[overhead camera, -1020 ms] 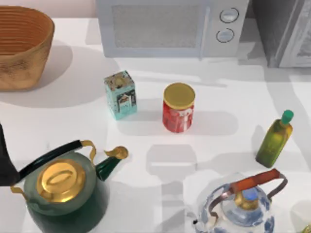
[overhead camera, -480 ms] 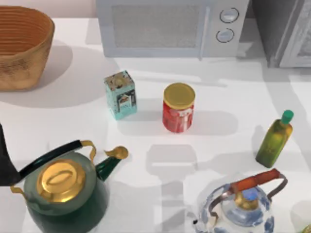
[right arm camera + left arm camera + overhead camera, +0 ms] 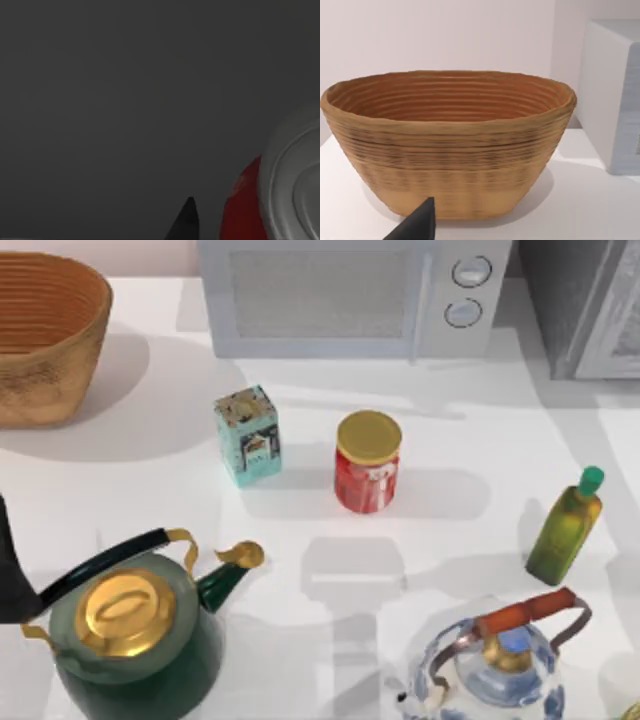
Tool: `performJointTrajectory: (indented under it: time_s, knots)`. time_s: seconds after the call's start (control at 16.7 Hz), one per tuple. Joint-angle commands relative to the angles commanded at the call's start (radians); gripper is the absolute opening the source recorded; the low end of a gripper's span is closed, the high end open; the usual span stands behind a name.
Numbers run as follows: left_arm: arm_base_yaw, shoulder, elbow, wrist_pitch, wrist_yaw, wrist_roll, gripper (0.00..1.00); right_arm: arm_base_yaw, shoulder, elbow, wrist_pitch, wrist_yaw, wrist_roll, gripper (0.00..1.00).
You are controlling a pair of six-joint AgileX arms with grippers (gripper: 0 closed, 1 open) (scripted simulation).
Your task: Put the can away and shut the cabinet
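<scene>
The cabinet (image 3: 562, 302), a grey speckled box with a pale framed door (image 3: 618, 325), stands at the table's back right corner. In the right wrist view a red can (image 3: 241, 210) with a silvery rimmed end sits close beside one dark fingertip (image 3: 186, 222) of my right gripper, against a dark grey surface. I cannot tell whether the fingers hold it. My left arm (image 3: 8, 575) is parked at the table's left edge. One of its fingertips (image 3: 417, 225) points toward the wicker basket (image 3: 450, 145).
A white microwave (image 3: 345, 295) stands at the back. A teal box (image 3: 248, 435) and a red gold-lidded jar (image 3: 367, 462) stand mid-table. An olive oil bottle (image 3: 566, 527) is at the right. A green kettle (image 3: 135, 640) and a blue-white kettle (image 3: 495, 665) stand at the front.
</scene>
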Motion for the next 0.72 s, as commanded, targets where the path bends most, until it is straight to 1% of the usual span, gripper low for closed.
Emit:
performJointTrajectory:
  time_s: [0.18,0.36,0.48,0.72]
  knots:
    - [0.0,0.0,0.0,0.0,0.0,0.0,1.0,-0.022,0.158,0.239,-0.05,-0.008,0.002,0.0]
    - [0.0,0.0,0.0,0.0,0.0,0.0,1.0,-0.046,0.285,0.391,-0.093,-0.016,0.008,0.0]
    - [0.0,0.0,0.0,0.0,0.0,0.0,1.0,-0.056,0.331,0.439,-0.111,-0.02,0.013,0.0]
    - [0.0,0.0,0.0,0.0,0.0,0.0,1.0,-0.058,0.34,0.447,-0.114,-0.021,0.014,0.0]
